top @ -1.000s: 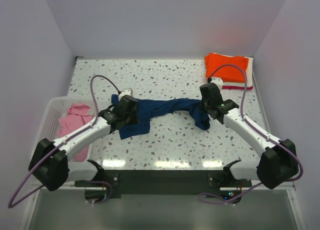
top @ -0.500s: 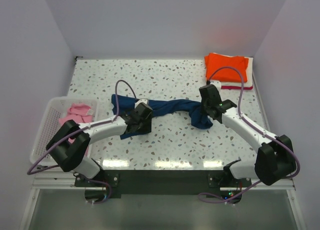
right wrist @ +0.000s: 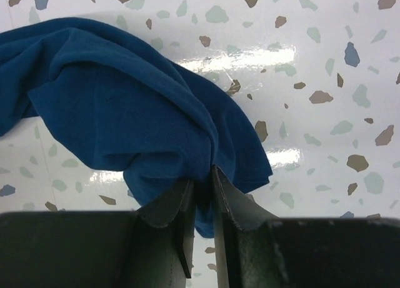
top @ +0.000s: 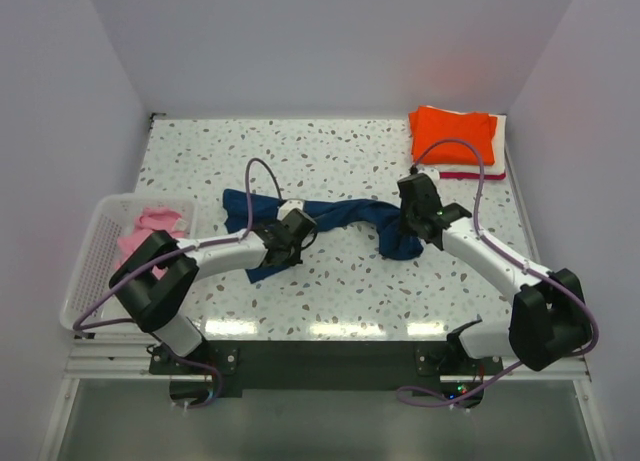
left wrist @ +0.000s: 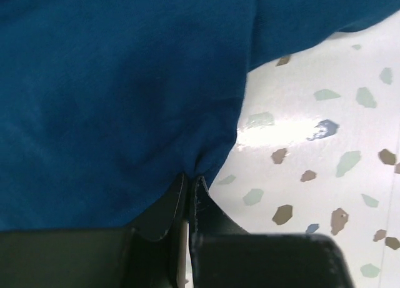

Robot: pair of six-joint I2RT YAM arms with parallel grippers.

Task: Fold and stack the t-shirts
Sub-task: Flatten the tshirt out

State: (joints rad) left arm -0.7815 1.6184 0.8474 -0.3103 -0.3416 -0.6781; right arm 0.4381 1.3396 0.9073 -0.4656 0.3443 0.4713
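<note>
t-shirts 5: navy point(top: 340, 214), pink point(top: 150, 226), orange point(top: 452, 133), white point(top: 498, 151), red point(top: 460, 175) | basket point(top: 95, 251) 1 | arms point(top: 490, 256) 2

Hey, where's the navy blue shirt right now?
In the top view, the navy blue shirt lies stretched across mid-table, gripped by the left gripper and right gripper, nearer than the orange stack.

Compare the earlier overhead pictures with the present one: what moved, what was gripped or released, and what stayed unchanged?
The left tool moved right along the navy shirt, from its left end toward the middle, and is now shut on its near edge. The right tool kept pinching the right end. The orange stack and the pink shirt stayed put.
</note>
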